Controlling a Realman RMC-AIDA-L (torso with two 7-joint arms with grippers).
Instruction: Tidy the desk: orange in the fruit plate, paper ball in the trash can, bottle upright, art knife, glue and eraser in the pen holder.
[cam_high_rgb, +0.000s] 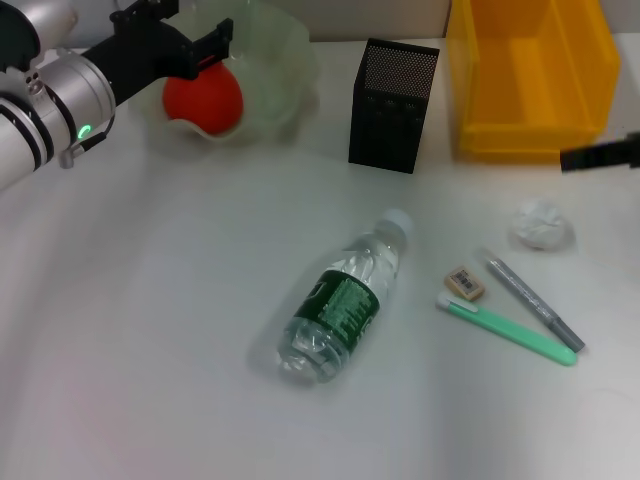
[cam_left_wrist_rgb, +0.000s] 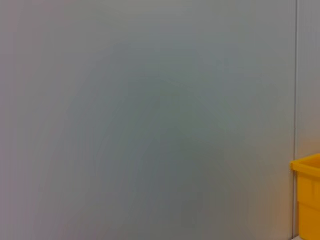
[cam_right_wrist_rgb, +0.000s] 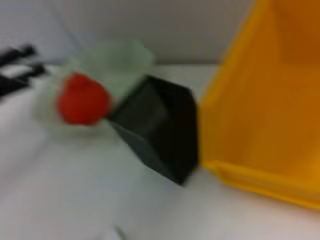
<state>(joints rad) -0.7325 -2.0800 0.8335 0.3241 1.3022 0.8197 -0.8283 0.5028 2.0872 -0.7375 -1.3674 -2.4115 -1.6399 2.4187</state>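
The orange lies in the fruit plate at the desk's far left corner; the left gripper hovers over it, fingers spread, holding nothing; the right gripper's fingers I cannot tell, by the trash can at the right edge.

Even, bright overhead light; head view sharp, right wrist view badly blurred.

In the head view soft diffuse light falls on the white surface, leaving only faint short shadows under the bottle and beside the pen holder; small glints show on the bottle's clear plastic. The left wrist view shows a flat grey wall with a gentle darkening toward the middle. The right wrist view is smeared throughout: orange, pen holder and trash can all have soft edges.
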